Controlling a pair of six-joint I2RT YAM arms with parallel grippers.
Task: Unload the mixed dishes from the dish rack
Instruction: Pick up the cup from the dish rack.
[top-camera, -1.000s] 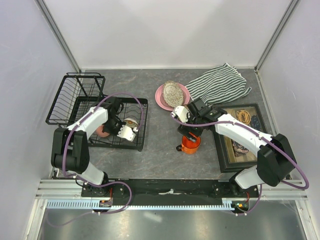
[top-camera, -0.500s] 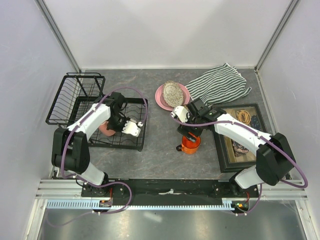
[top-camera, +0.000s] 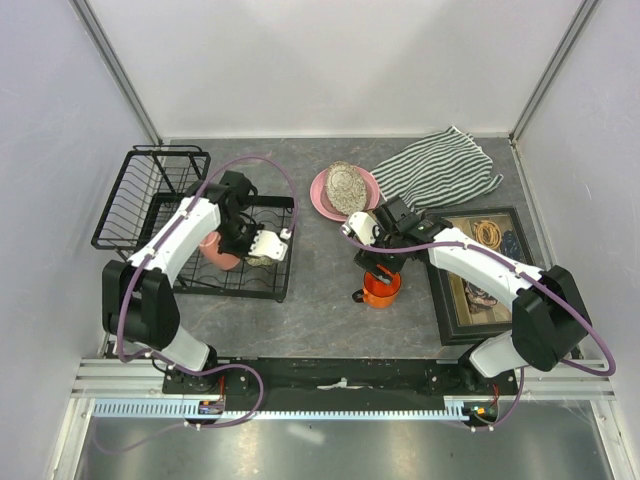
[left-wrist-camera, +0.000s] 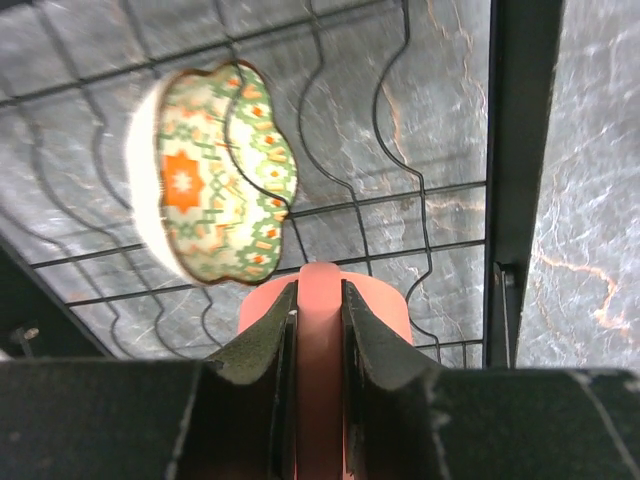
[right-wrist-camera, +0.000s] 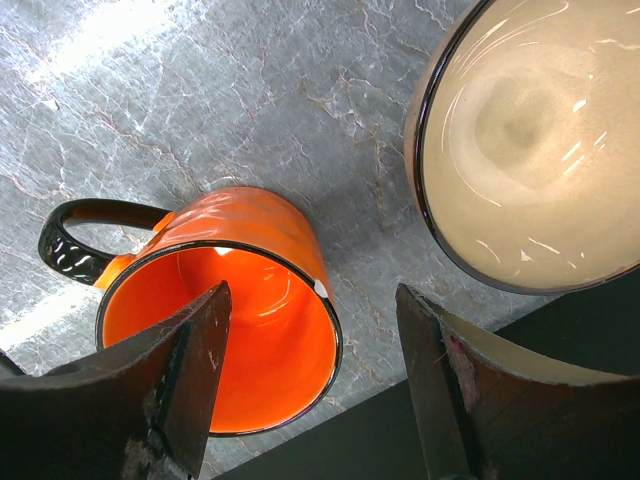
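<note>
The black wire dish rack (top-camera: 284, 272) stands at the left, and its dark rim (left-wrist-camera: 520, 150) shows in the left wrist view. My left gripper (top-camera: 234, 250) is shut on the handle of the pink mug (top-camera: 216, 252), held over the rack's flat tray (left-wrist-camera: 320, 330). A small floral bowl (left-wrist-camera: 210, 185) lies tilted on the wires just beyond. My right gripper (right-wrist-camera: 312, 295) hangs open over the orange mug (right-wrist-camera: 230, 300), one finger above its mouth. The orange mug (top-camera: 381, 288) stands on the table. A tan-brown bowl (right-wrist-camera: 530, 140) sits beside it. The patterned oval dish (top-camera: 346, 184) rests on the pink plate (top-camera: 322, 197).
A dark compartmented box (top-camera: 482, 272) of trinkets lies at the right, close to my right arm. A striped cloth (top-camera: 436, 168) is bunched at the back right. The rack's taller basket section (top-camera: 150, 185) stands at the far left. Walls enclose the table.
My left gripper has carried the pink mug a little up and toward the back right over the rack tray. The right arm and orange mug have not moved.
</note>
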